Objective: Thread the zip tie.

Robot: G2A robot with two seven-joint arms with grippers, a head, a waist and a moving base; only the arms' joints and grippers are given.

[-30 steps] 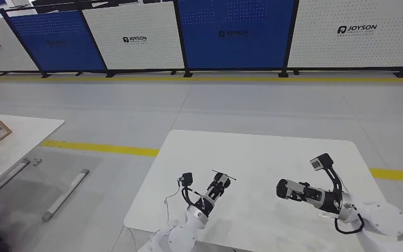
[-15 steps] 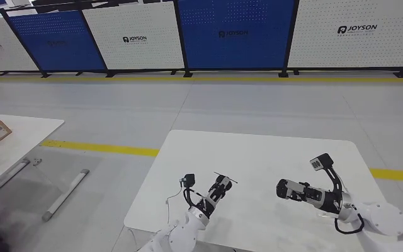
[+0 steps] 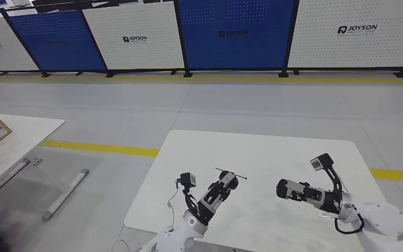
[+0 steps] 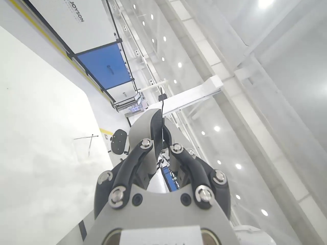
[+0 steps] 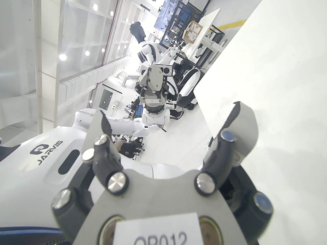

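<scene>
Left gripper (image 3: 229, 181) is over the near-left part of the table (image 3: 264, 151), fingers pinched tight on the zip tie (image 3: 230, 174). In the left wrist view, the left gripper (image 4: 161, 126) has grey curved fingers with black ribbed pads, joined by black links on bright metal pins. The zip tie (image 4: 162, 100) is a thin, flat black plastic strip. It is clamped between the pads and runs straight out past the fingertips, with a small thicker bit near its far end. From above it lies crosswise to the gripper, held clear of the tabletop.

Right gripper (image 3: 281, 188) is near the table's right side, well apart from the left one, pointing toward it. Right wrist view: right gripper (image 5: 170, 121) spread wide with nothing between the fingers; grey wedge-shaped fingers (image 5: 240, 118) with dark edges.

The table is white, smooth and matte, with rounded corners.

Around: blue and white pegboard panels (image 3: 236, 31) in black frames along the back; yellow line (image 3: 94, 148) on the grey floor; a second white table (image 3: 25, 135) off to the left, a pale bar (image 3: 66, 194) lying on the floor beside it
</scene>
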